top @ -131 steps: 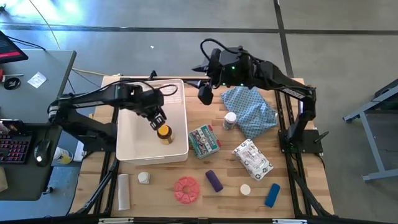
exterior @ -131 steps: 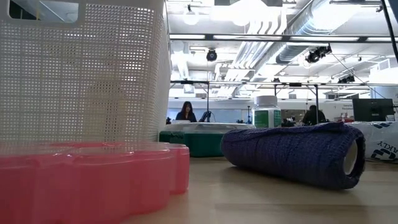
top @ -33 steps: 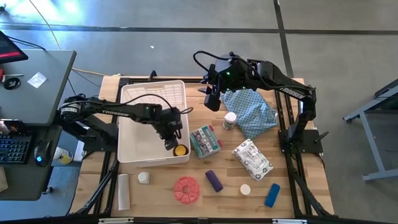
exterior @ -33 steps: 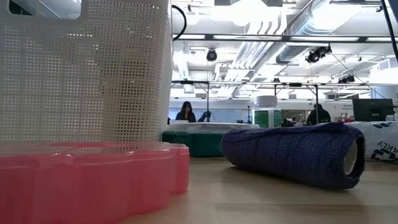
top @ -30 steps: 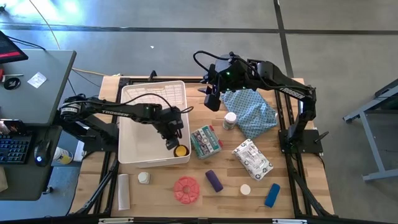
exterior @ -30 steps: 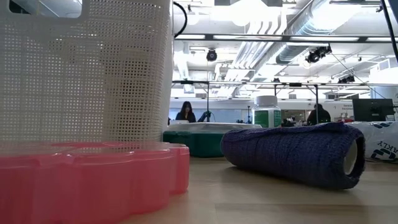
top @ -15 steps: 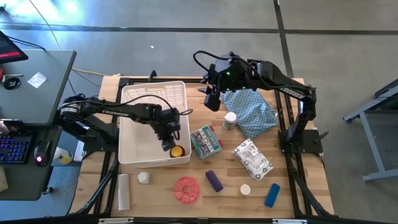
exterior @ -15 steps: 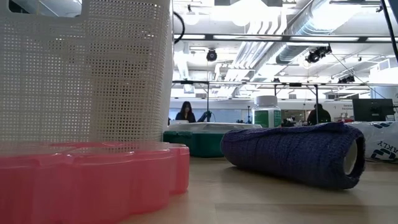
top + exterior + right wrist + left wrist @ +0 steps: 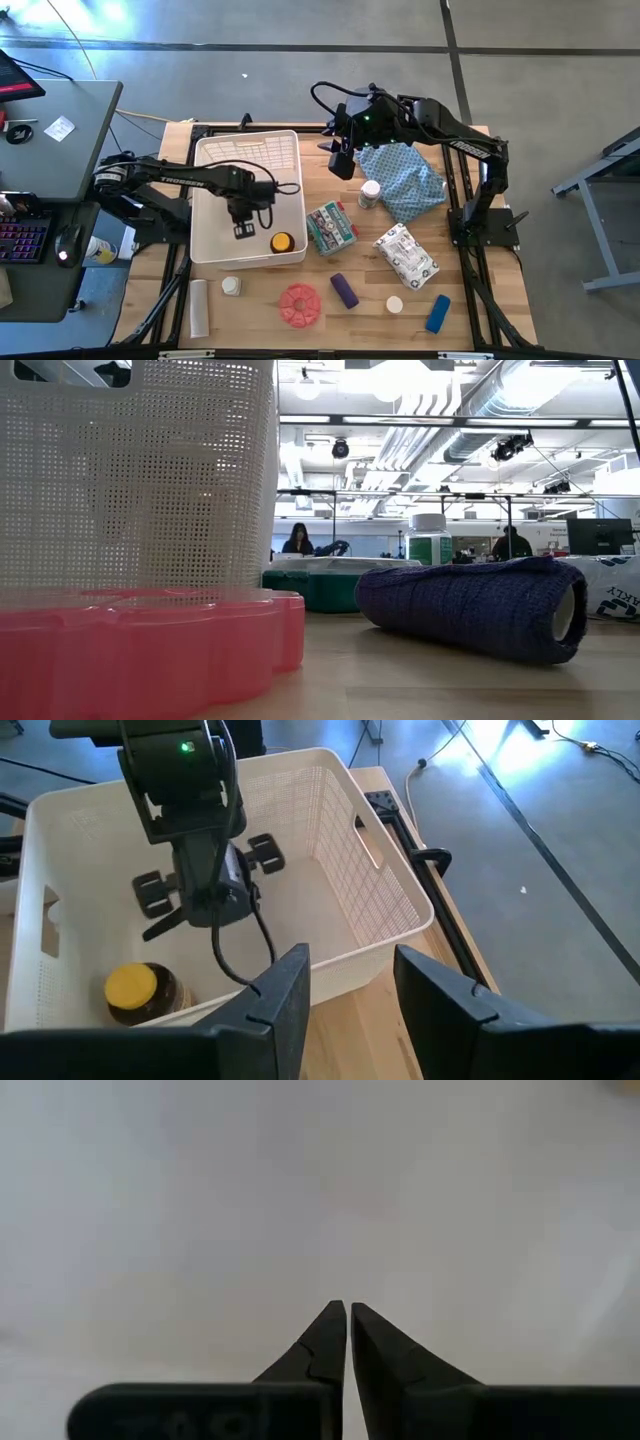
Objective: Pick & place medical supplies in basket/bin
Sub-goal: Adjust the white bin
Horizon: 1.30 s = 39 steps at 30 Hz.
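Hovering inside the white bin (image 9: pixel 215 150), left gripper (image 9: pixel 243 232) pinched together and empty, amber yellow-capped bottle (image 9: pixel 281 243) standing in the bin's corner just beside it, right gripper (image 9: pixel 341 166) waiting outside the bin, fingers (image 9: pixel 283 990) parted, holding nothing.

The left gripper (image 9: pixel 243 232) points straight down, fingers pressed together and empty. The right gripper (image 9: pixel 350 982) hangs tilted, its fingers parted and empty.
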{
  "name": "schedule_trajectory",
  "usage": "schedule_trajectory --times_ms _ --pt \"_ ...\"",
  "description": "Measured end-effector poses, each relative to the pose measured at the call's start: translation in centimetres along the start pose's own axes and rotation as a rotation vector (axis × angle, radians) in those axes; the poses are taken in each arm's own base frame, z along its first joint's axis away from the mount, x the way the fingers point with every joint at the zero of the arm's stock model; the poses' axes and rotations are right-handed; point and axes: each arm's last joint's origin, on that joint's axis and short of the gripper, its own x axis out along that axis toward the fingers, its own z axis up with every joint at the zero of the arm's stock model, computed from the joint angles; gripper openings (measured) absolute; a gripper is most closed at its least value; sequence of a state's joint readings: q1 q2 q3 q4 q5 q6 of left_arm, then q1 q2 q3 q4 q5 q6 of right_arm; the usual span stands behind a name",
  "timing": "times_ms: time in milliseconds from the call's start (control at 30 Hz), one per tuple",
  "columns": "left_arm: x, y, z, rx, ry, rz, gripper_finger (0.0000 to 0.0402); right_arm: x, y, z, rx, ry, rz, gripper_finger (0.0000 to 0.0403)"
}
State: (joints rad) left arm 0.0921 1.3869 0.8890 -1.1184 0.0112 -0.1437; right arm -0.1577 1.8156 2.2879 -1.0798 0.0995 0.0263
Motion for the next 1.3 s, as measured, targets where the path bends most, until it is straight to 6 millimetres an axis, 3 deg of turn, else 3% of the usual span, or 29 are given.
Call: schedule_trajectory --times_ms 200,300,500,667,900,1067,1300 --pt "0.0 0.3 -0.6 0.165 0.063 0.079 0.0058 0.0 0.0 0.0 0.000 0.001 0.000 0.0138" --pt "-0.1 1.1 -0.5 0.162 0.060 0.171 0.0058 0.0 0.0 0.0 0.000 0.001 0.000 0.0138" --pt "-0.2 3.4 -1.1 -0.015 0.121 0.137 0.0058 0.0 -0.1 -0.4 0.021 0.040 -0.028 0.0138" --pt "-1.7 4.4 -2.7 -0.200 0.111 0.058 0.0058 0.0 -0.3 -1.0 0.041 0.100 -0.095 0.0138" --pt "-7.0 4.0 -4.4 -0.536 -0.098 -0.056 0.0058 -0.1 -0.3 -1.1 0.037 0.105 -0.099 0.0138" --pt "-11.8 4.0 -4.5 -0.710 -0.257 -0.125 0.0058 0.1 -1.0 -0.7 0.038 0.067 -0.102 0.0138" --pt "-18.0 4.3 -6.4 -0.844 -0.397 -0.011 0.0074 0.2 -2.0 -0.4 0.054 0.041 -0.048 0.0138"
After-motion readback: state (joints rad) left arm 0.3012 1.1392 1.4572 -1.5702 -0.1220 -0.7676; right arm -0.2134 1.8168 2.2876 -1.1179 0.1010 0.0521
